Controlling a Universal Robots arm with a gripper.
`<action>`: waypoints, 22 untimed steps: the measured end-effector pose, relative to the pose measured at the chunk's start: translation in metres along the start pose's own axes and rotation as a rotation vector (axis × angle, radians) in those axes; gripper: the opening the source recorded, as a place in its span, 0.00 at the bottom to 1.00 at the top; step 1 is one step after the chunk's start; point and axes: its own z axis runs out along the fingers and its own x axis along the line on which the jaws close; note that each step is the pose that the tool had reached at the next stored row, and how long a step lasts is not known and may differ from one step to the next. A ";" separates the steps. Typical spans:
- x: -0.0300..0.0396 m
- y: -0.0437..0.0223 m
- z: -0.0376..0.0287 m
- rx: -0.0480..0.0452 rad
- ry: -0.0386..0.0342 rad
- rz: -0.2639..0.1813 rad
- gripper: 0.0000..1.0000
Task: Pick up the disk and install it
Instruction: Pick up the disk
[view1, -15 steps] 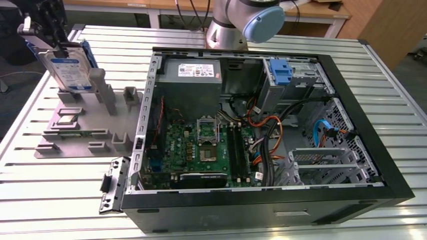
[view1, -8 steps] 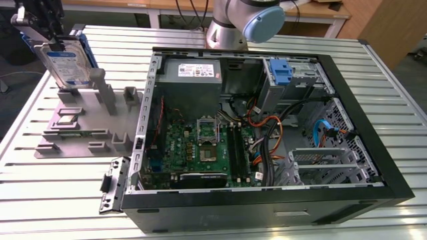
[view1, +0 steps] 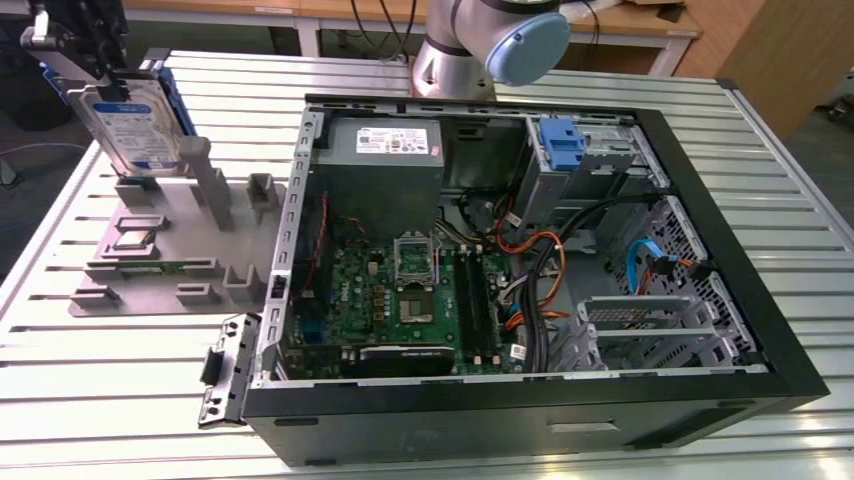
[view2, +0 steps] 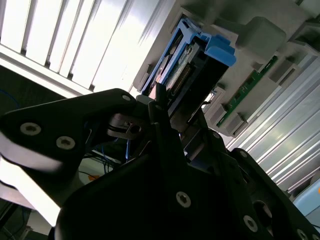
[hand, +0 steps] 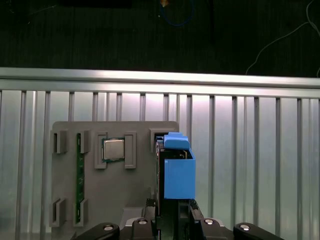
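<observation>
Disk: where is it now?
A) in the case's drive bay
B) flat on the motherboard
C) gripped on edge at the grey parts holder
C: the gripper is clamped on the disk, upright at the grey parts holder, outside the computer case.

Disk (view1: 130, 132): shiny metal, blue plastic edges (seemingly matt).

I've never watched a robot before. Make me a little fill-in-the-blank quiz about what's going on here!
1. The hand is closed on the disk, whose plastic frame is coloured ____.
2. The disk is at the grey holder, which lies on the exterior view's ____ of the computer case.
3. The case's side is ____, so its green circuit board shows.

Missing words: blue; left; open.
</observation>
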 end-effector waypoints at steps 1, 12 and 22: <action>0.0000 0.0000 -0.0001 0.0000 0.0000 0.000 0.35; -0.0005 0.0001 -0.0087 -0.0001 0.0001 0.000 0.35; -0.0013 0.0004 -0.0232 0.0002 -0.0001 0.000 0.35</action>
